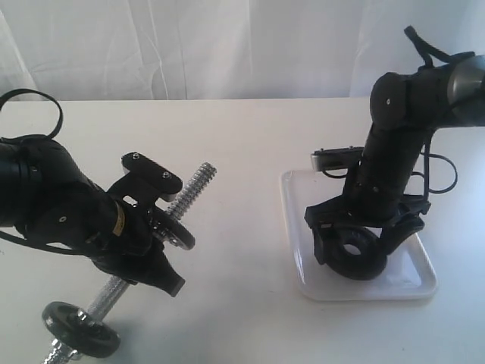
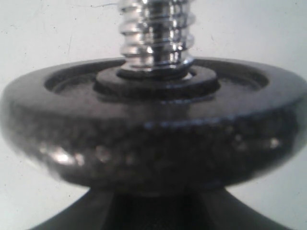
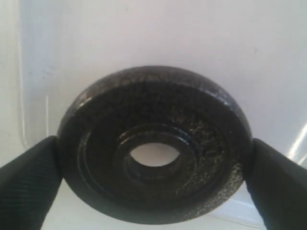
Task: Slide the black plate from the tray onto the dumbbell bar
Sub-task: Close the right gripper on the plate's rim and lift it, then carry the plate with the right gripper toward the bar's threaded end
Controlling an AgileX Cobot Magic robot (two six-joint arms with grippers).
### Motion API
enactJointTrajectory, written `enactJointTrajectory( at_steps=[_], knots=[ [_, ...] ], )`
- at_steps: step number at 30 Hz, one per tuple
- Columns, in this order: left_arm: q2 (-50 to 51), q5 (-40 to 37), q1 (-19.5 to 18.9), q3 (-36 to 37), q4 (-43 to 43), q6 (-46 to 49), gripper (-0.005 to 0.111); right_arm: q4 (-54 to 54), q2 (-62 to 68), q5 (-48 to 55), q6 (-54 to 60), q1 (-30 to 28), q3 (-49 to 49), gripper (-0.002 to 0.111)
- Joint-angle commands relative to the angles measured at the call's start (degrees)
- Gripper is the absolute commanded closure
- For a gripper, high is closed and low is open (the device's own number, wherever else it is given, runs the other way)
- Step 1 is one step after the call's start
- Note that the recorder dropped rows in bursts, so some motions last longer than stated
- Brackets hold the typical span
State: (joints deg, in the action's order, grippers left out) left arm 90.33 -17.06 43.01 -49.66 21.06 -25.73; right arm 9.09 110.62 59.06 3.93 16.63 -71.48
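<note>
Bright, even, diffuse light washed the white table [image 1: 242, 136] almost blank toward twelve o'clock, with only faint shadows. Glare flared on the threads of the dumbbell bar [image 2: 156, 33]; its weight disc [image 2: 153, 124] looked soft, too close to focus. The black plate [image 3: 201, 139] carried speckled highlights.

White tabletop [image 1: 242, 136] fills scene, matte, plain, running near to far. Far edge meets white cloth backdrop [image 1: 227, 45], hanging in soft vertical folds, spanning left to right. Light bright, even, slightly washed out; shadows on tabletop faint, soft-edged.
</note>
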Motion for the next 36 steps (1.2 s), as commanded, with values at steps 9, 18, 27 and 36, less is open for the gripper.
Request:
enactJointTrajectory(
  at_steps=[9, 18, 27, 36],
  knots=[
    [-2.3, 2.45, 4.12, -1.07, 0.77, 5.27, 0.107, 10.03, -8.01, -1.81, 7.65, -0.16, 0.0, 0.107],
    [-2.3, 2.68, 5.07, -1.07, 0.77, 5.44, 0.107, 29.41, -11.2, -0.89, 24.25, -0.16, 0.0, 0.108],
    [-2.3, 2.85, 6.88, -1.07, 0.39, 9.44, 0.107, 36.79, -11.09, -0.19, 29.14, -1.99, -0.08, 0.108],
    [-2.3, 2.85, 8.53, -1.07, 0.28, 12.69, 0.107, 41.15, -11.0, -0.82, 33.32, -1.99, 0.25, 0.108]
  ],
)
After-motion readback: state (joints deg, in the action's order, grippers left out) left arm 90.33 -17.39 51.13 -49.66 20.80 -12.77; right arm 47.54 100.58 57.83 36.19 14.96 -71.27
